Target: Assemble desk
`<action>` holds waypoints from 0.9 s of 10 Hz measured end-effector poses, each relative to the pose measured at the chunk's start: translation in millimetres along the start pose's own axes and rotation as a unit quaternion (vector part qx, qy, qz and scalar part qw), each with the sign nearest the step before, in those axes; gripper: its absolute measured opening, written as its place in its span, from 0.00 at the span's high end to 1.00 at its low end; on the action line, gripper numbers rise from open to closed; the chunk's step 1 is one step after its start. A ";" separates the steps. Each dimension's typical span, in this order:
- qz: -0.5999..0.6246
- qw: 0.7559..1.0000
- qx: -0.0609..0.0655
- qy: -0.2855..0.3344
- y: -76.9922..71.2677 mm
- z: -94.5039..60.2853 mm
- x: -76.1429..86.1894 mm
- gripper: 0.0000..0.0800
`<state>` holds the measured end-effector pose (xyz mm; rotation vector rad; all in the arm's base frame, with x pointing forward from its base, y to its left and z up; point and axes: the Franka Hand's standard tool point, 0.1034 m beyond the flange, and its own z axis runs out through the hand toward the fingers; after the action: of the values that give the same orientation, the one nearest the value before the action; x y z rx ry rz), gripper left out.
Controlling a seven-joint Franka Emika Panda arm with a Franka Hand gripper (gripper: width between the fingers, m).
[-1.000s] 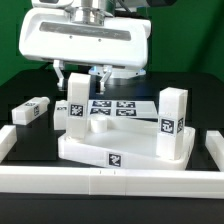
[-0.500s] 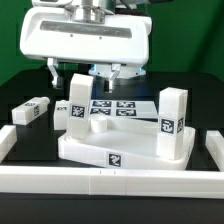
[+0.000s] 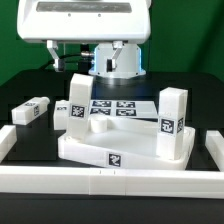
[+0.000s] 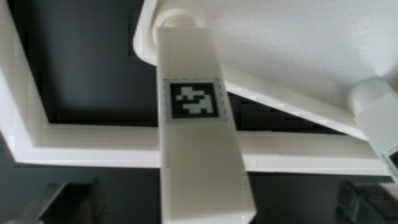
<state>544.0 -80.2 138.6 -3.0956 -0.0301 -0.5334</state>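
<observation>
Exterior view: the tray (image 3: 110,155) lies on the black tabletop (image 3: 20,95). At the tray's near corner, on the exterior view's left, a leg (image 3: 77,104) stands leaning. I judge it not fully seated, so a nudge from my arm could tip it. Another leg (image 3: 172,124) stands upright at the tray's opposite end.

Wrist view: my fingers (image 4: 64,203) are spread wide either side of that leaning leg, gripping nothing. I see only square black-and-white tags (image 4: 191,100), no readable writing.

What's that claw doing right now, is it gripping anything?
Gripper: open, holding nothing; it hangs above the white leg standing in the tabletop.
</observation>
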 end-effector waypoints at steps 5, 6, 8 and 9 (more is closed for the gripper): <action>-0.007 0.995 0.021 -0.095 -2.5 13.8 -11.1 0.19; -0.006 0.990 0.035 -0.137 -2.9 12.0 -15.0 0.19; -0.002 0.984 0.052 -0.173 -5.7 12.5 -9.4 0.19; -0.003 0.984 0.051 -0.170 -5.5 13.6 -10.0 0.19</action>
<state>539.0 -74.8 122.4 -3.0448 -0.0637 0.0042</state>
